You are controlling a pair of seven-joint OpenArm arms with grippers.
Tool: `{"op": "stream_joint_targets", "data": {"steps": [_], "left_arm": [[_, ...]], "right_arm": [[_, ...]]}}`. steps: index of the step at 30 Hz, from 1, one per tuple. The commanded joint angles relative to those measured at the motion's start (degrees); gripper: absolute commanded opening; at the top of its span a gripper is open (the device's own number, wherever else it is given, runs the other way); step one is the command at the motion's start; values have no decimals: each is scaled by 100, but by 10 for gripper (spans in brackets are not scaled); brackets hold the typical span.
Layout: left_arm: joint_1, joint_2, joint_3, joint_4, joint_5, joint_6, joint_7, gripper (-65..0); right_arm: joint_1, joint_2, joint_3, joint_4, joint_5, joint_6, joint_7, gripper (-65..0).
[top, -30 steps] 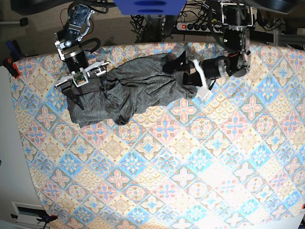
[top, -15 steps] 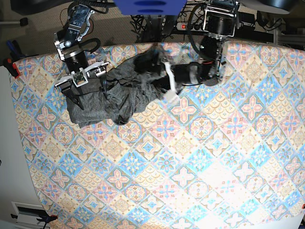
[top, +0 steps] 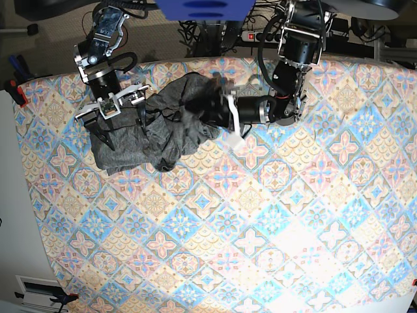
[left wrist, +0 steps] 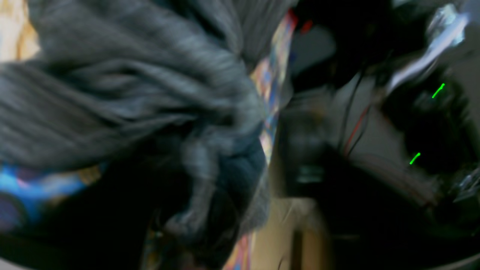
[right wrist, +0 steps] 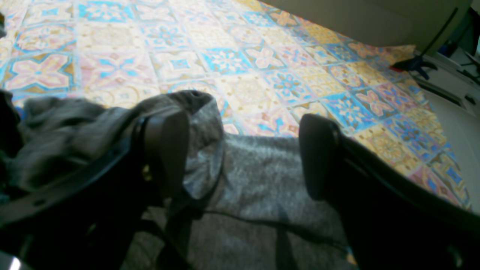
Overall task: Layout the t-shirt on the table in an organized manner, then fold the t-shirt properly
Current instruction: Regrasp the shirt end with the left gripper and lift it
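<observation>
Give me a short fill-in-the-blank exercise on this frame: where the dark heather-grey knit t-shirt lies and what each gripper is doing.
1. The dark heather-grey knit t-shirt lies ____ rather than spread flat.
2. It sits near the ____ edge of the pastel tile-patterned table in the base view.
3. The right gripper hovers with its jaws ____ above the fabric.
4. The left gripper is buried in the ____.

Missing words: bunched up; top; open; t-shirt

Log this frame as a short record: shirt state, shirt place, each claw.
shirt: bunched, not laid flat
place: far edge of the table, toward the right arm's side
left claw: buried in the shirt's folds; grip unclear, wrist view blurred
right claw: open over the shirt, fingers apart, nothing pinched
fold: not begun
</observation>
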Motion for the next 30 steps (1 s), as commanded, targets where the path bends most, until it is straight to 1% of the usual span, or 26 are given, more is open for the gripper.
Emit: {"op": "stream_joint_targets", "data": {"steps": [1, 2, 6, 8, 9, 12, 14, 16, 17, 19, 20, 21, 24, 26, 30], "left_arm": [[-95, 5, 14, -548, 945, 390, 54, -557], [-227, 5, -4, -803, 927, 390, 19, -650], [-1027, 5, -30, -2183, 910, 390, 1, -650], [-1457, 5, -30, -2693, 910, 390, 1, -650], [-1598, 5, -30, -2781, 910, 390, 1, -650], [-1739, -4, -30, -2790, 910, 390, 54, -650], [-1686, -31, -30, -2632, 910, 390, 142, -650], [-1466, -48, -30, -2561, 901, 390, 537, -650], [-1352, -66, -39, -2473, 901, 390, 704, -650], [-1062, -162, -30, -2078, 901, 390, 757, -650], [-939, -189, -30, -1840, 901, 390, 713, -650], [-833, -198, -30, -1577, 901, 390, 713, -650], [-657, -206, -30, -891, 910, 390, 854, -650], [-394, -224, -39, -399, 901, 390, 1021, -650], [-244, -294, 14, 85, 918, 390, 1056, -650]], "right_arm": [[9, 10, 10, 102, 144, -12, 157, -212], [9, 10, 10, 102, 144, -12, 157, -212], [106, 10, 10, -56, 153, -12, 157, -212], [519, 10, 18, -355, 127, -12, 157, -212], [774, 18, 45, -495, 109, -12, 157, -212], [1407, 18, 440, -785, 92, -12, 157, -212], [1381, 10, 607, -715, 48, -12, 157, -212], [897, -8, 590, -267, -295, -12, 174, -212], [633, -26, 502, 41, -304, -12, 174, -212], [211, -34, 185, 313, 127, -12, 148, -212], [132, -34, 168, 287, 382, -12, 139, -212], [185, -26, 212, 208, 584, -12, 42, -212], [484, -26, 449, 102, 645, -12, -336, -212], [510, -26, 564, 155, 654, -12, -327, -212], [792, -26, 818, -65, 628, -12, -318, -212]]}}
